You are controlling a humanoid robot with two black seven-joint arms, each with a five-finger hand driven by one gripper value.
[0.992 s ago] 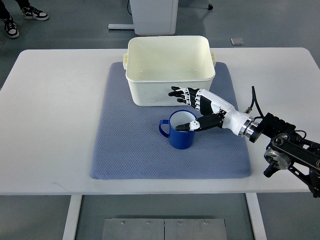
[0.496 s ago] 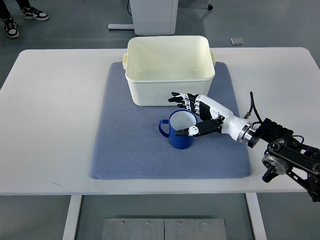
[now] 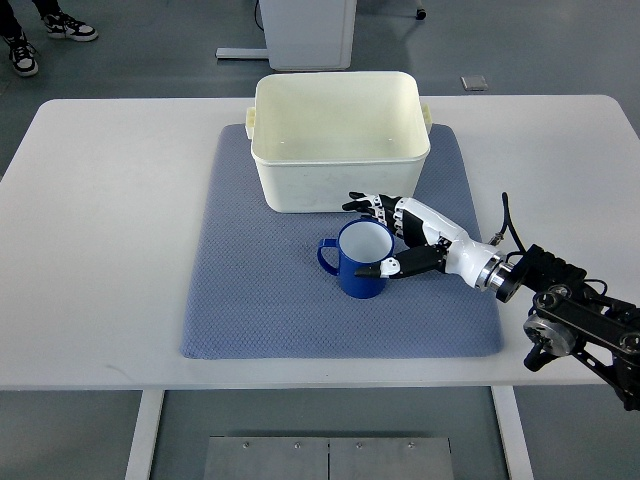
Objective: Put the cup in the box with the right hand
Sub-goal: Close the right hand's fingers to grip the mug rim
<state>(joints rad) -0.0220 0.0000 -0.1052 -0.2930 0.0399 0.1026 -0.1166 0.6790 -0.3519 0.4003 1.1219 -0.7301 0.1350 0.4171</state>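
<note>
Your blue glazed mug with the white inside (image 3: 361, 260) stood upright on the grey-blue quilted mat (image 3: 260, 290), just in front of the cream plastic box (image 3: 340, 140), its loop handle turned to the picture's left. It looked stiff, smooth and likely slippery, probably light since it appeared empty, and it could chip if knocked against the box wall. The body on the side away from the handle was the sensible place to take hold.

Your right hand (image 3: 400, 235) sat at that side, thumb low against the mug's near wall and fingers (image 3: 366, 202) spread past the rim behind it. The hand bracketed the mug but had not clenched; I judged the grasp not yet made. Close firmly before you lift, then clear the box rim.

The mat lay on the white table (image 3: 100, 220). Your left hand was out of sight.
</note>
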